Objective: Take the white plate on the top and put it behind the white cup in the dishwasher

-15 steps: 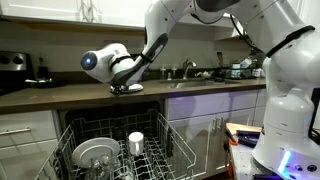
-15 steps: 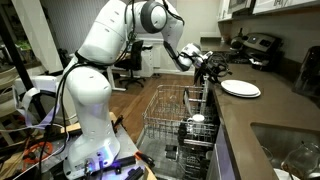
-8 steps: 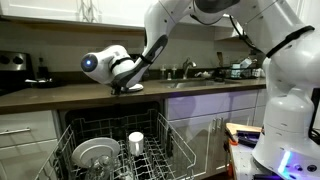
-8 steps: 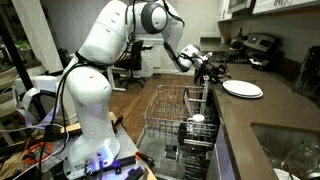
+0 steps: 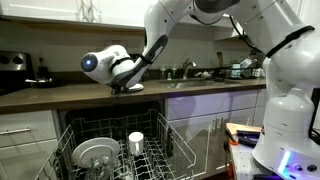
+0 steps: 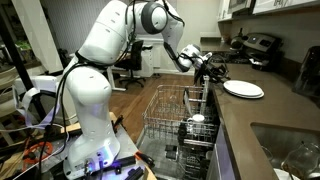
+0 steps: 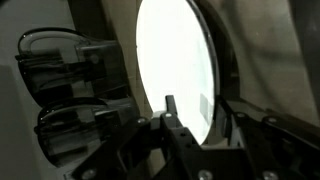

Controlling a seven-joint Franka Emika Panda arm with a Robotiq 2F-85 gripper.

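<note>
One white plate (image 6: pixel 243 90) lies flat on the dark countertop (image 6: pixel 240 128), above the open dishwasher (image 6: pixel 168 115). In both exterior views the gripper (image 6: pixel 213 72) is low over the counter at the plate's near edge. The wrist view shows the plate as a bright oval filling the middle of the picture. One of the fingers (image 7: pixel 171 112) crosses in front of its white face and the other stands outside the rim, so the plate's edge sits between the jaws. They are still closing and have not yet clamped onto the rim. Down in the dishwasher's wire rack (image 5: pixel 165 145), the white cup (image 5: pixel 136 142) stands upside down among the tines, with a white plate (image 5: pixel 95 152) beside it.
</note>
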